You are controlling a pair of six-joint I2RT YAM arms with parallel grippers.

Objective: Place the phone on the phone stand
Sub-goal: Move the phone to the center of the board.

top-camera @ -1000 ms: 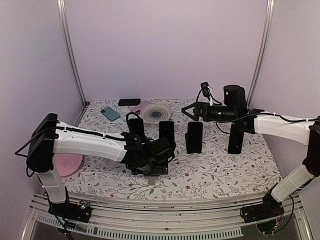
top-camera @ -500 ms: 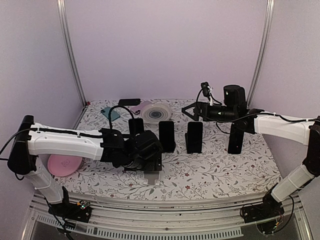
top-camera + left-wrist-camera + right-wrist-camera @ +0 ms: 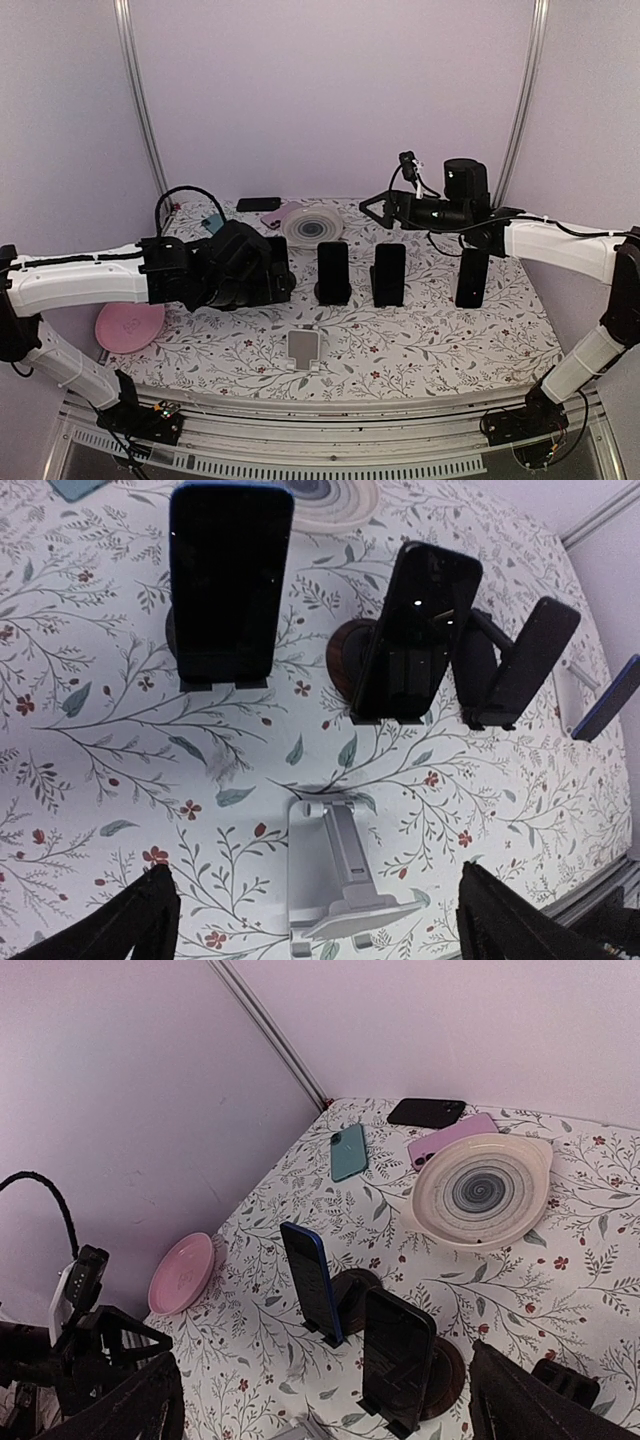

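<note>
An empty silver phone stand sits near the table's front centre; it also shows in the left wrist view. My left gripper hangs above and to the left of it, open and empty. Several dark phones stand upright on round stands behind it: a blue-edged one, a black one and another. A teal phone, a black phone and a pink phone lie flat at the back. My right gripper is open and empty, high over the back right.
A white plate with a spiral lies at the back centre. A pink plate lies at the left edge. A fourth upright phone stands at the right. Purple walls and metal posts enclose the table.
My left arm has lifted and drawn back to the left, uncovering the silver stand. My right gripper has risen slightly.
</note>
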